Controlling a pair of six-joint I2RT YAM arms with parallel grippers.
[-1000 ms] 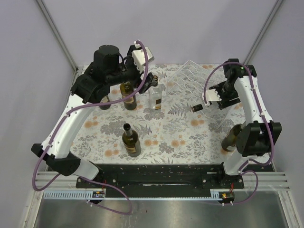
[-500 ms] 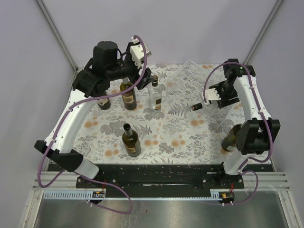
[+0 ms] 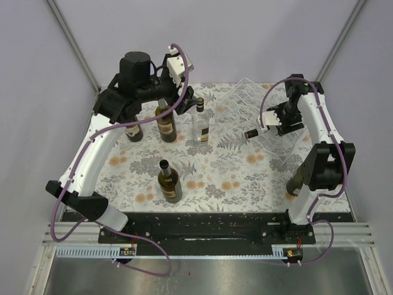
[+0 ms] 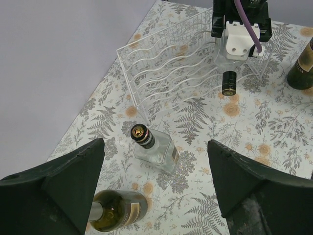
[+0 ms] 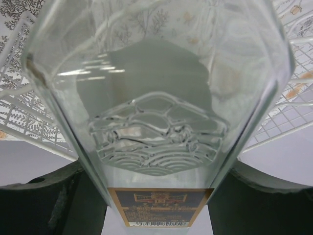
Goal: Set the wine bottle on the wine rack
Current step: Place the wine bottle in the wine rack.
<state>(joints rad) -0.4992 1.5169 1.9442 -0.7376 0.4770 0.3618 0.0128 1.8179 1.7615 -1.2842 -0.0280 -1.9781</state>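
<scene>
Grey walls stand around a table (image 3: 215, 166) with a cloth full of leaves and orange flowers. At the back right of the table sits the wine rack (image 3: 242, 98), made of thin wavy ribs in rows.

The right gripper (image 3: 270, 128) is squeezed onto the wine bottle (image 3: 256, 133). This bottle is made of clear glass and has a dark cap. It lies on its side in the air at the front of the wine rack, and its cap pointing toward the middle of the table. From the right wrist camera, the glass fills almost all of the view, with one dark finger (image 5: 44, 205) pressed on each side and the ribs showing under it. I cannot tell if the bottle touches the rack.

The left gripper (image 3: 193, 106) is up high over the back of the table. Its fingers (image 4: 54, 181) are spread wide apart and hold nothing.

Right below it stands a clear square bottle (image 3: 201, 123) with a black cap. Two dark bottles (image 3: 166, 123) stand to the left of that one, in a row. One more dark bottle (image 3: 169, 181) stands alone near the front of the table. Another bottle (image 3: 299, 178) stands by the right edge, partly hidden behind the right arm.
</scene>
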